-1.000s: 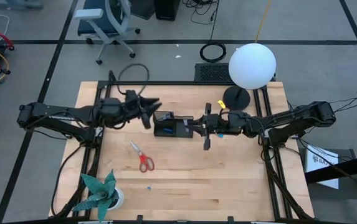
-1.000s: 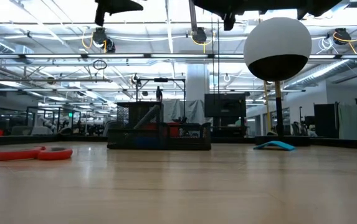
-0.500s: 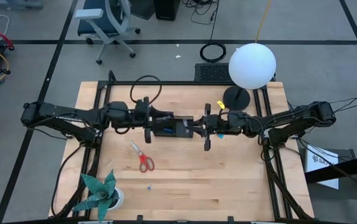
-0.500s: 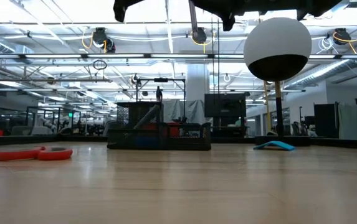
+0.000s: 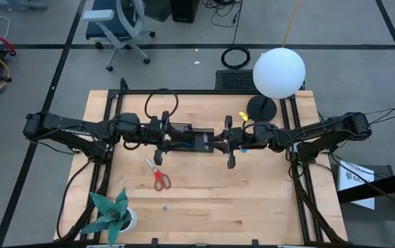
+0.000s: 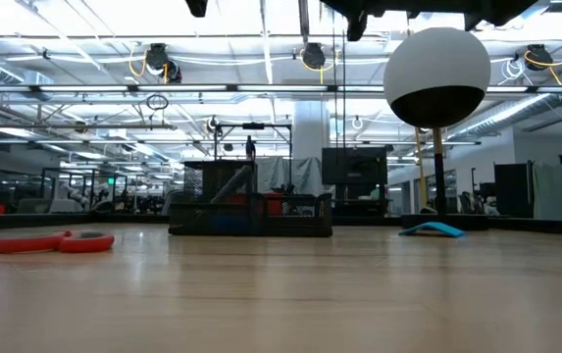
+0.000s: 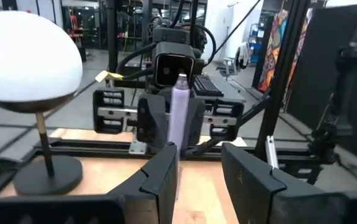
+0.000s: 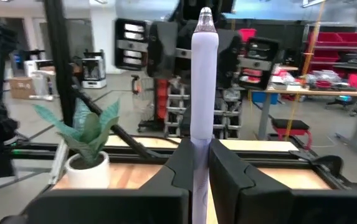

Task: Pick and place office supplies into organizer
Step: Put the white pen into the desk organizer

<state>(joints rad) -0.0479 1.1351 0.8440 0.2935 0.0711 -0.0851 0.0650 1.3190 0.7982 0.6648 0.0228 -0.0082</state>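
Note:
The black organizer [image 5: 189, 142] stands mid-table, also in the low view [image 6: 251, 214]. My right gripper [image 5: 215, 140] is shut on a purple pen [image 8: 203, 81] above the organizer's right end. My left gripper [image 5: 178, 140] is open above its left end and faces the right gripper. Its fingers [image 7: 162, 177] stop short of the pen. The red-handled scissors [image 5: 158, 174] lie flat on the table nearer me. A tiny blue piece [image 5: 164, 205] lies further toward the near edge. The blue notepad [image 6: 435, 229] lies under my right arm. My right gripper pinches the purple pen's shaft [image 8: 200, 146] between its two fingers. The pen stands upright across the fingers, lifted clear above the organizer. My left gripper: both fingers are short of the pen, not touching it.
A lamp with a white globe [image 5: 278, 71] and a round black base [image 5: 261, 107] stands at the far right. A teal paper-leaf plant [image 5: 111, 212] stands at the near left corner. Bare wood [image 5: 238, 200] lies toward the near right.
My left gripper has gone toward the table's right and a little nearer, from beside the organizer's far left corner to above its left end. It has turned level and now faces my right gripper and the pen.

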